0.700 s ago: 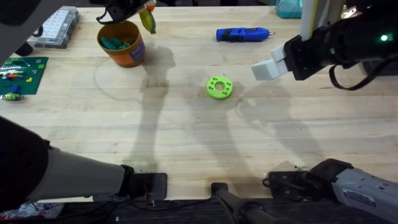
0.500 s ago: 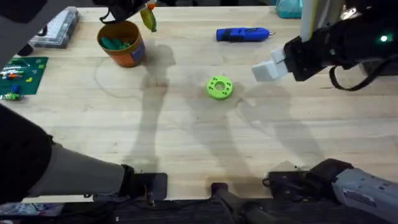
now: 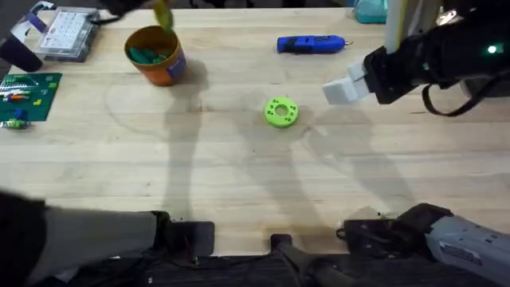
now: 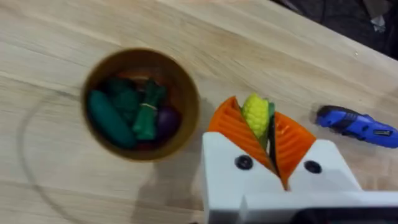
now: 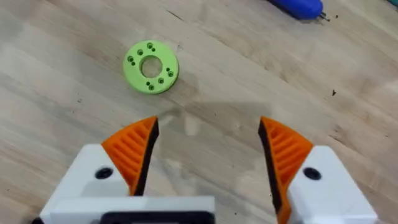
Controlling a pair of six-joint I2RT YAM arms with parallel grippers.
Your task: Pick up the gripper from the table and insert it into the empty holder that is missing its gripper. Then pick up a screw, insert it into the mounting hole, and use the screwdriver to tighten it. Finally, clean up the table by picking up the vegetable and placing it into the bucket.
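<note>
The left end effector (image 4: 264, 134) clamps the vegetable (image 4: 257, 116), a small yellow piece, between its orange ribbed pads (image 4: 231, 127). It hangs above the surface (image 3: 239, 159), just beside the bucket (image 4: 141, 103) and on the side nearer the screwdriver (image 4: 354, 123). The vegetable is not yet over the bucket's opening; seen from overhead it shows as a yellow blur (image 3: 162, 13) just past the bucket's (image 3: 155, 54) far rim. The bucket stands upright and holds several teal-green toy pieces (image 4: 107, 117) and a dark purple one (image 4: 166, 119).

The right end effector (image 5: 208, 152) is spread wide with nothing between its pads (image 5: 134, 149). It hovers over bare wood well apart from the bucket, with a green disc (image 5: 151, 66) a little way ahead of it. In the overhead view the disc (image 3: 280, 112) lies between the bucket and the right end effector (image 3: 344, 88). The screwdriver (image 3: 311, 44) lies flat, far from the bucket along the far edge. A clear parts box (image 3: 69, 33) and a green brick plate (image 3: 28, 96) sit on the bucket's other side.
</note>
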